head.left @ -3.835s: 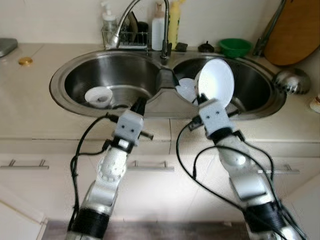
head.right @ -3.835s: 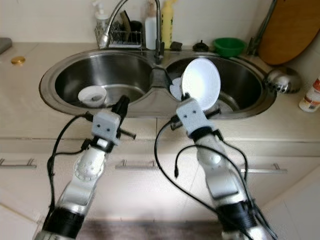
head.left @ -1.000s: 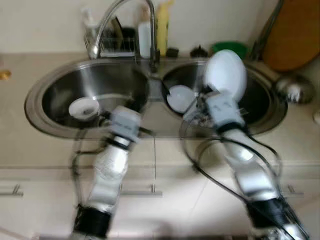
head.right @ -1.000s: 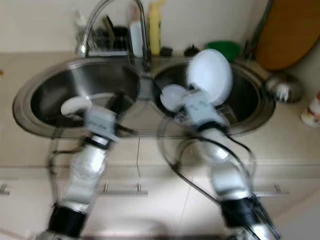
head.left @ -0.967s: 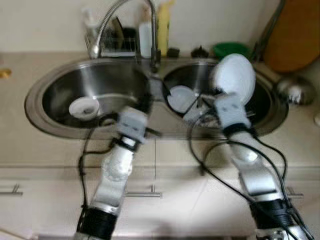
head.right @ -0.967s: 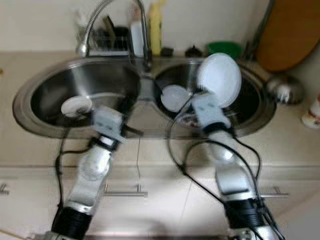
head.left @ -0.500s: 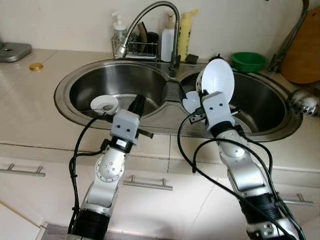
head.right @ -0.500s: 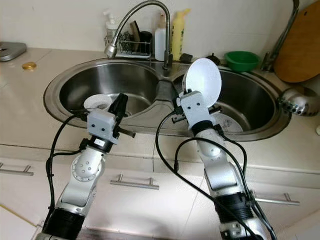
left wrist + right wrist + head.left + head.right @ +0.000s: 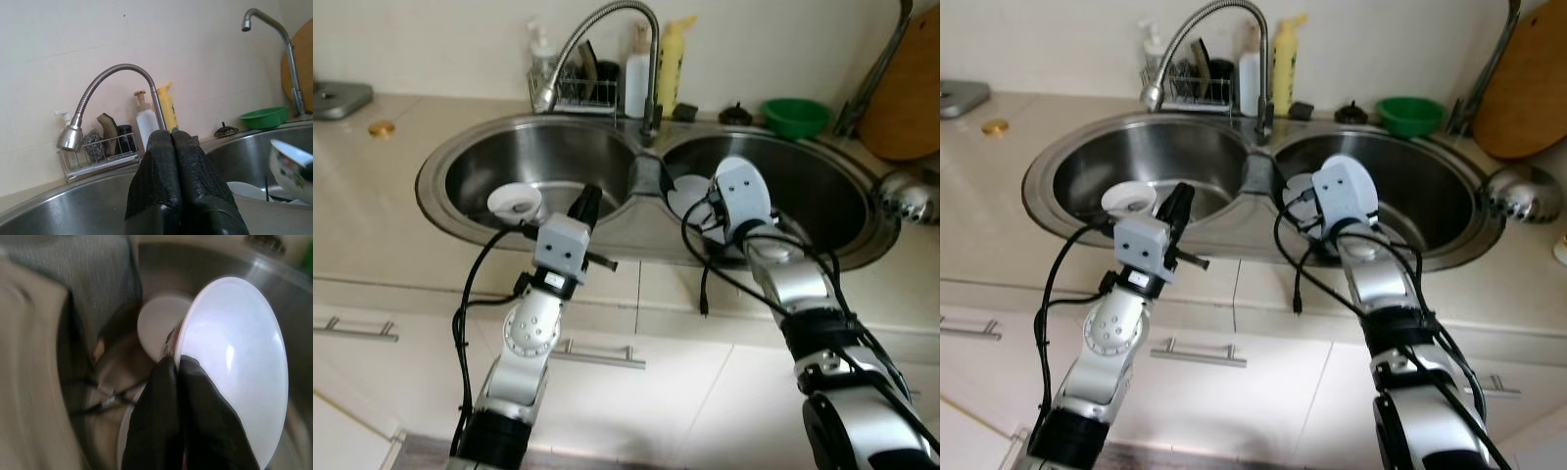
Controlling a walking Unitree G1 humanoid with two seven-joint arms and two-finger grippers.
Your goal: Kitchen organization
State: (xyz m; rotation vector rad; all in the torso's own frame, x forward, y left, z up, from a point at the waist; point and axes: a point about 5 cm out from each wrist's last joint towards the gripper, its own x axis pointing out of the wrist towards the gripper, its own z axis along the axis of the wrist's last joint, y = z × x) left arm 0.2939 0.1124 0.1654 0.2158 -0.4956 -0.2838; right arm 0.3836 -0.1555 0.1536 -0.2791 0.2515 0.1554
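Plate (image 9: 234, 362) lower now, perhaps over sink (image 9: 822, 186)

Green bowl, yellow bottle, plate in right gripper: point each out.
green bowl (image 9: 1411, 117), right eye view, on its rim.
yellow bottle (image 9: 1286, 67), right eye view, mid body.
white plate (image 9: 234, 362), right wrist view, on its face.

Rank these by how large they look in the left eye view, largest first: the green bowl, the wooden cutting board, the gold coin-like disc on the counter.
1. Wooden cutting board, though cut off by the frame.
2. Green bowl.
3. Gold disc.
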